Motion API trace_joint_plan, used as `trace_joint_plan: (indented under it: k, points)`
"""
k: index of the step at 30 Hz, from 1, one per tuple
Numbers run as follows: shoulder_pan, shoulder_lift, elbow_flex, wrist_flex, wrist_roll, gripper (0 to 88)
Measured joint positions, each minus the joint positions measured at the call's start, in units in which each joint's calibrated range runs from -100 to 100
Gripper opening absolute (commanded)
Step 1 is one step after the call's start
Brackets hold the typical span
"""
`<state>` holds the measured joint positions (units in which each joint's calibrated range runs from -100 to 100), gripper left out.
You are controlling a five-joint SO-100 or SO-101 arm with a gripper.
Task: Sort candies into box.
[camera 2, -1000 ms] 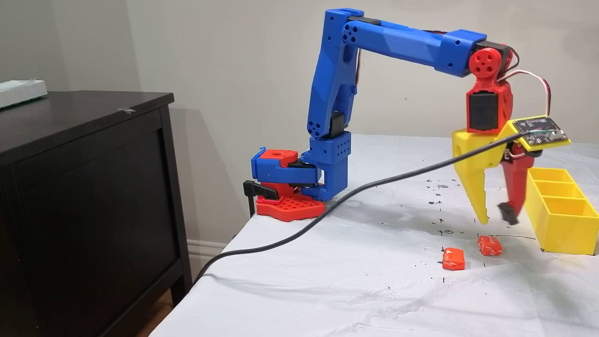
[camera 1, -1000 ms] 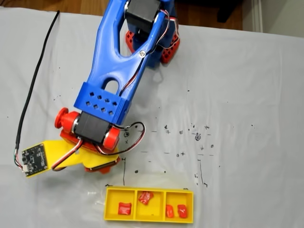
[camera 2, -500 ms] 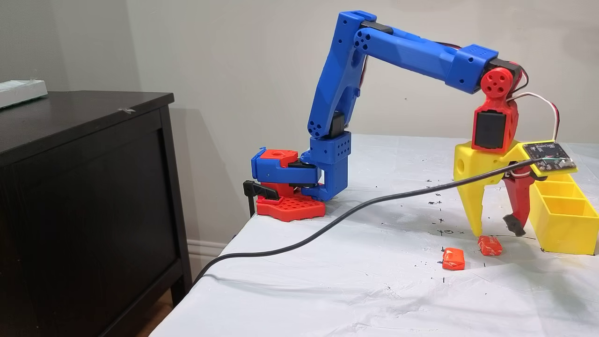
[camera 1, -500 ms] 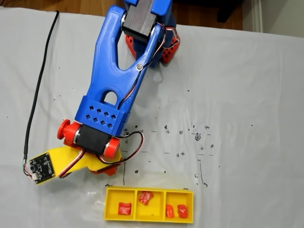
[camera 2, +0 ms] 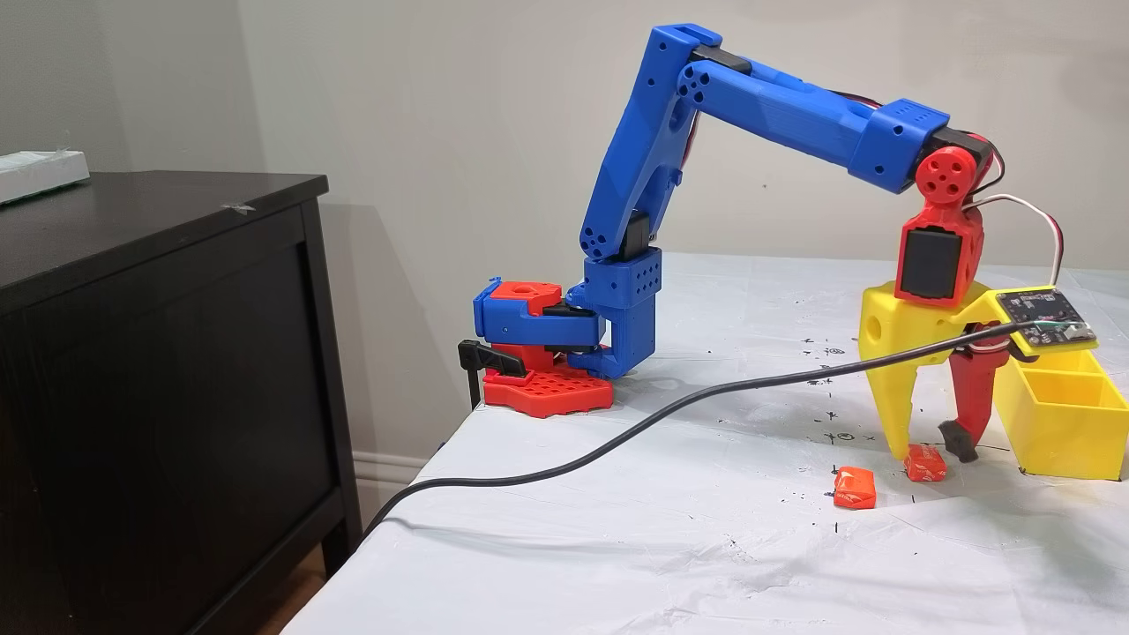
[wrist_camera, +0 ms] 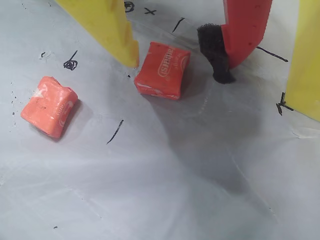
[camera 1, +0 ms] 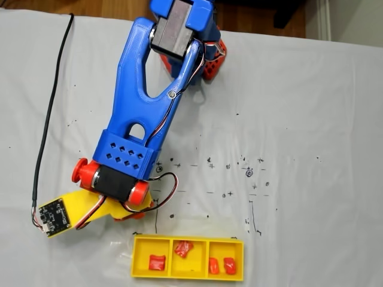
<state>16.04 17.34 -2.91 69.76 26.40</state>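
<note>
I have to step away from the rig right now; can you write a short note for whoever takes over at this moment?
Gripper: open, down at the table, yellow finger and red finger either side of one orange candy, not closed on it.
Second orange candy: loose on the white table cover, farther from the tray.
Yellow tray, in a fixed view from above: left compartment one red candy, middle one, right two.
Done: four candies in the tray.
Left: close on the candy between the fingers, place it, then fetch the other.
</note>
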Motion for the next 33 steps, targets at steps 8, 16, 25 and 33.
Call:
trace_joint_plan:
  k: [8,16,25,33]
  points:
    - [0.00,2.37,-1.71,0.16,0.20,20.5]
    - [0.55,2.54,-1.71,-0.95,0.39,21.0]
    - [0.62,5.92,-1.97,-1.19,0.39,15.1]
    - [0.08,6.60,-2.05,-1.51,-0.24,0.2]
